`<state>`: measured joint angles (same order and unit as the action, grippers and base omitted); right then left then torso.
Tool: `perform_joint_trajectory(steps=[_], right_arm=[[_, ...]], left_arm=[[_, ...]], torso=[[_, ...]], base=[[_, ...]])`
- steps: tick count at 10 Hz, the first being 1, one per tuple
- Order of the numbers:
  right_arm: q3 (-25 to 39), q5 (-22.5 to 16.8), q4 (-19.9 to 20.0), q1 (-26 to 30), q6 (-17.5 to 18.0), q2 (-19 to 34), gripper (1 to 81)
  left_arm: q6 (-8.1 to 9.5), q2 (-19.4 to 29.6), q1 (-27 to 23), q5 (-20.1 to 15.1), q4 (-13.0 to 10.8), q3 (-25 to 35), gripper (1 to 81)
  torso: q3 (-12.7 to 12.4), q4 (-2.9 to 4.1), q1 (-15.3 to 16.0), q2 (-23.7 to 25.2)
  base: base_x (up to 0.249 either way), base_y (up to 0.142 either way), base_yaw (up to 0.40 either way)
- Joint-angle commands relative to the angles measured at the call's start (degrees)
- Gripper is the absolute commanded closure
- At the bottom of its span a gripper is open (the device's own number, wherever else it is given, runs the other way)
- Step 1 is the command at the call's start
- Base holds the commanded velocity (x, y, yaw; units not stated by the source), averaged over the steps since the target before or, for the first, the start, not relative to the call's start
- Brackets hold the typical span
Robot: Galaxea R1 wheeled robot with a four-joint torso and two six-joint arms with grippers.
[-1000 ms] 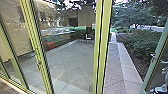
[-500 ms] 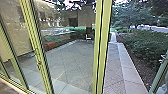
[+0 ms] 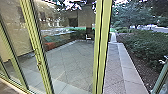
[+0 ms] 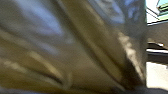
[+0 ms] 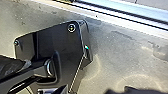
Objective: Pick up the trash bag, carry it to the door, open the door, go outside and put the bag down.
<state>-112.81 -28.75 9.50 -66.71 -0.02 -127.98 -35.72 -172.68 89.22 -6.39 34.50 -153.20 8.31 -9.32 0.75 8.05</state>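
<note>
In the head view, in the middle: a double yellow-green post point(image 3: 98, 50), running up out of sight. To the left of that post: reflecting glass point(image 3: 65, 22), with slanting joints in the grey paving point(image 3: 70, 65) behind, and farther left a slimmer yellow-green frame point(image 3: 40, 61), leaning. Between post and slimmer frame, small behind the glass: an orange patch point(image 3: 50, 45), too soft to name. Directly right of the post: a speckled path point(image 3: 113, 75) with a pale stone edging point(image 3: 128, 70). Farther right of the post, past the edging: dark soil and a leafy hedge point(image 3: 148, 46), with trees point(image 3: 136, 16) above. Well to the right of the post, low at the border: the greenish edge of the door point(image 3: 160, 79), tilted, standing open.

In the left wrist view: shiny, creased brownish film very close to the camera, most likely the trash bag point(image 4: 75, 50), at the left arm. No way to tell how the left gripper stands.

In the right wrist view: scuffed pale floor point(image 5: 125, 50) beside a dark part of the robot, with a whitish metal sill point(image 5: 140, 27) along it. No telling the right gripper's state either.
</note>
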Motion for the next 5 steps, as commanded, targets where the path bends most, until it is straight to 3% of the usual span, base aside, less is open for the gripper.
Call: perform_joint_trajectory(steps=[1,5], right_arm=[[1.8,9.9,1.8,-4.4,-0.4,-3.7,1.0],[0.9,16.6,0.7,-10.9,-0.8,-9.2,1.0]], left_arm=[[-0.23,0.1,-2.5,-3.9,-0.1,0.3,81.1],[-0.32,0.4,-2.8,-3.8,-0.2,0.3,81.1]], torso=[[0.0,0.0,0.0,0.0],[0.0,0.0,0.0,0.0]], base=[[0.0,0.0,0.0],[0.0,0.0,0.0]])
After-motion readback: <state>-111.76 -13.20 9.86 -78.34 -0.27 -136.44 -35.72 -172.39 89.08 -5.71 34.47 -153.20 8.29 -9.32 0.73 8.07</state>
